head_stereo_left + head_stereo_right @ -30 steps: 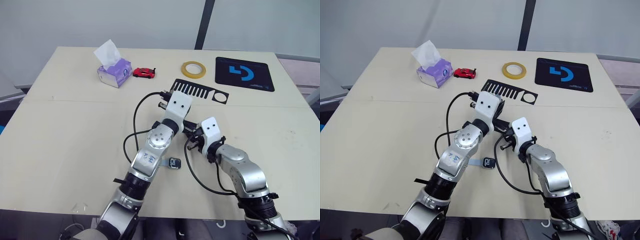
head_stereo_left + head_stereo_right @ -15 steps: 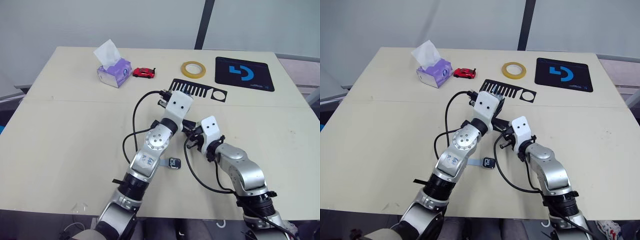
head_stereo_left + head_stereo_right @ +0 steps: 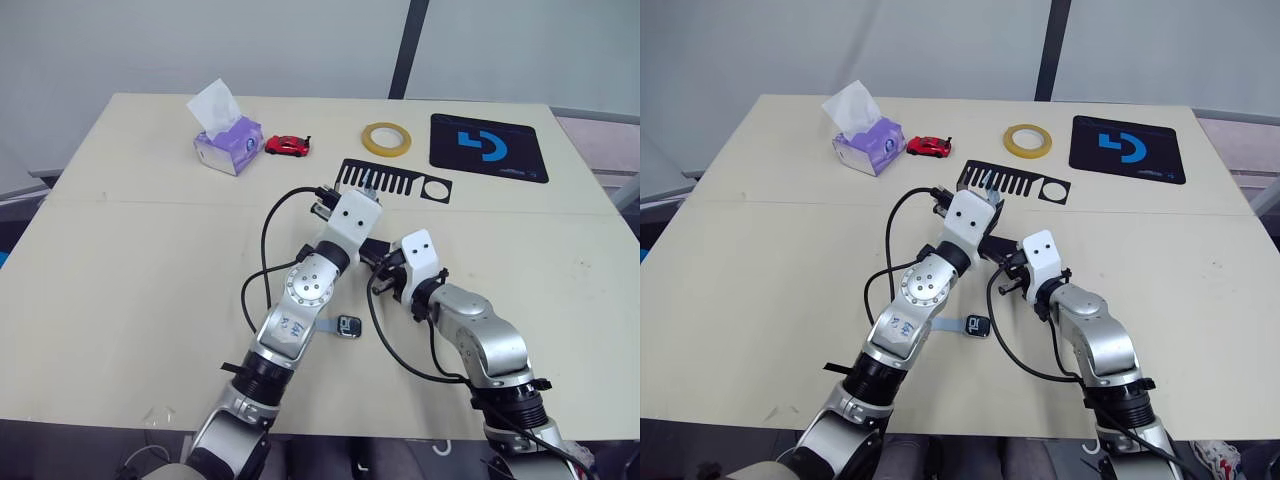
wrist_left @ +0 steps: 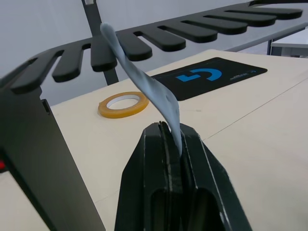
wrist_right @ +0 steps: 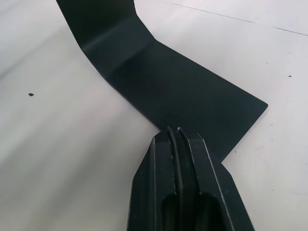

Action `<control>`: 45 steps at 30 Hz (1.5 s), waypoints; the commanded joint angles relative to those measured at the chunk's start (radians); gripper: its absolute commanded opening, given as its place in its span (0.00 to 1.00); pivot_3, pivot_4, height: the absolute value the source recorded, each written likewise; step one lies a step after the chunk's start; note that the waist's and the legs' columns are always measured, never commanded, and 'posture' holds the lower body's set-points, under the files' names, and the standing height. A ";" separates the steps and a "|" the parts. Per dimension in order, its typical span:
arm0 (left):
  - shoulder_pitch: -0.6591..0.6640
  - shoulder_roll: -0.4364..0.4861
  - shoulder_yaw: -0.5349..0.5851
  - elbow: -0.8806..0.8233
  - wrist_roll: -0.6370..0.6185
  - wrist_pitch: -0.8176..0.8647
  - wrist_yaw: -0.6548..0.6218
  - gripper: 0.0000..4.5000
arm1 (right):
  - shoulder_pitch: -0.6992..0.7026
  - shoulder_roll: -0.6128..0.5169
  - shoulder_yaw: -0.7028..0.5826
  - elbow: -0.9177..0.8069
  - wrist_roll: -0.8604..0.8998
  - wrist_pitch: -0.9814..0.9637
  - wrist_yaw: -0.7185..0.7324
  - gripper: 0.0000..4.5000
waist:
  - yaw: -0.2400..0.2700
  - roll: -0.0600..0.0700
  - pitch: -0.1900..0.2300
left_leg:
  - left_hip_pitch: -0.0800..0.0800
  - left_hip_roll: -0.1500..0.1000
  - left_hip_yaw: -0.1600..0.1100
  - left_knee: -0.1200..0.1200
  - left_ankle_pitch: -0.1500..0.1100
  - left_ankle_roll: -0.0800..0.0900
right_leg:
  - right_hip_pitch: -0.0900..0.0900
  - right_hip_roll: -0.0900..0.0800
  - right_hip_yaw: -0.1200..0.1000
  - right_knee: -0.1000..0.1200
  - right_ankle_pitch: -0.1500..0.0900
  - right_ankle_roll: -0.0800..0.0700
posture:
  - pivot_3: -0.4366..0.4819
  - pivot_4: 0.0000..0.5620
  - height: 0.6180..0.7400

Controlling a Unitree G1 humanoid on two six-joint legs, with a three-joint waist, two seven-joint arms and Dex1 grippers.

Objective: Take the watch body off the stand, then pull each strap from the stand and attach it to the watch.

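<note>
While left end effector pinches strap under stand comb, right end effector, clenched, presses stand foot.

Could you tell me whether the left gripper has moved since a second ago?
Yes: the left gripper has eased back toward the robot, away from the stand's comb arm.

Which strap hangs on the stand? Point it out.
The strap pinched in the left hand, top end in a stand slot; the other strap lies by the watch.
</note>
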 commanded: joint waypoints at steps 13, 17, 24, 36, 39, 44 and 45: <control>-0.002 0.009 0.009 -0.025 0.034 -0.042 -0.007 0.02 | -0.009 0.009 -0.011 0.044 0.009 0.070 -0.010 0.00 | 0.000 0.000 0.000 | 0.000 0.000 0.000 -0.001 0.000 0.000 | 0.000 0.000 0.000 0.000 0.000 0.000 | 0.48 0.27 0.98; 0.003 0.021 0.008 -0.031 0.043 -0.006 -0.018 0.02 | -0.019 0.008 -0.014 0.055 0.008 0.073 -0.010 0.00 | 0.000 0.000 0.000 | 0.000 0.000 0.000 -0.001 0.000 0.000 | 0.000 0.000 0.000 0.000 0.000 0.000 | 0.48 0.27 0.98; 0.000 0.033 0.025 -0.026 0.038 -0.003 -0.025 0.02 | -0.043 0.007 -0.020 0.083 0.006 0.078 -0.013 0.00 | 0.000 0.000 0.000 | 0.000 0.000 0.000 -0.001 0.000 0.000 | 0.000 0.000 0.000 0.000 0.000 0.000 | 0.48 0.27 0.98; 0.001 0.000 0.021 -0.043 0.021 -0.078 -0.040 0.02 | -0.064 0.006 -0.024 0.110 0.001 0.092 -0.019 0.00 | 0.001 0.000 0.000 | 0.000 0.000 0.000 -0.001 0.000 0.000 | 0.000 -0.001 -0.001 0.000 0.000 0.000 | 0.48 0.27 0.98; 0.009 0.001 0.021 -0.059 0.013 -0.071 -0.055 0.02 | -0.066 0.004 -0.024 0.116 -0.001 0.090 -0.020 0.00 | 0.001 0.000 0.000 | 0.000 0.000 0.000 -0.001 0.000 0.000 | 0.000 -0.001 -0.001 0.000 0.000 0.000 | 0.48 0.27 0.98; 0.064 0.016 0.010 -0.157 -0.014 -0.005 -0.113 0.02 | -0.062 0.003 -0.021 0.116 -0.004 0.085 -0.020 0.00 | 0.001 0.000 0.000 | 0.000 0.000 0.000 -0.001 0.000 0.000 | 0.000 -0.001 0.000 0.000 0.000 0.000 | 0.48 0.27 0.98; 0.077 0.022 0.006 -0.182 -0.014 0.009 -0.124 0.02 | -0.061 0.003 -0.021 0.114 -0.004 0.085 -0.020 0.00 | 0.001 0.000 0.000 | 0.000 0.000 0.000 -0.001 0.000 0.000 | 0.000 -0.001 0.000 0.000 0.000 0.000 | 0.48 0.27 0.98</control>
